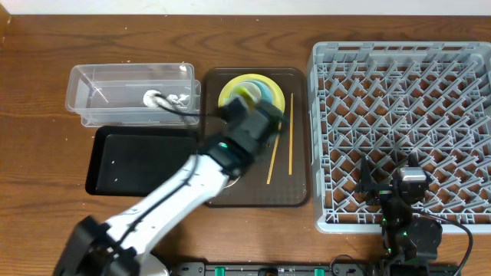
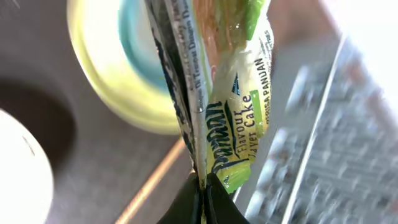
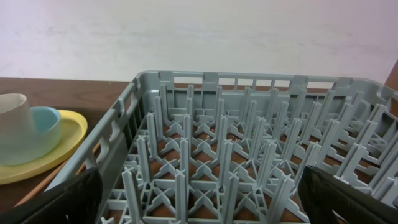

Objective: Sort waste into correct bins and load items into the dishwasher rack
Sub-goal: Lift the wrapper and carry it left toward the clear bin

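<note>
Fingers first: left gripper (image 2: 203,190) is clenched on the edge seam of the snack wrapper (image 2: 233,112), jaws pressed together with only the foil between them. The wrapper is off the surface, above the dark brown serving tray (image 1: 301,195) and over the yellow plate (image 1: 228,90).

Directions are from the overhead view, 12 o'clock at the far edge.
- The plate sits at the tray's 12 o'clock end with the light blue bowl (image 1: 270,92) on it. A pale cup (image 3: 15,127) is at the bowl; in it or beside it, I cannot tell.
- Two chopsticks (image 1: 291,134) lie on the tray at 3 o'clock of my left arm, untouched.
- The left arm hides the middle of the tray.
- The clear tub (image 1: 84,86) is at 10 o'clock with the napkin (image 1: 165,98) inside.
- The black tray (image 1: 138,165) is at 9 o'clock, touching the tub's near side.
- The dishwasher rack (image 1: 399,92) fills the 3 o'clock side of the table (image 1: 38,153).
- The right gripper (image 3: 202,196) is released, fingers wide apart, holding nothing, over the rack's 6 o'clock half.
</note>
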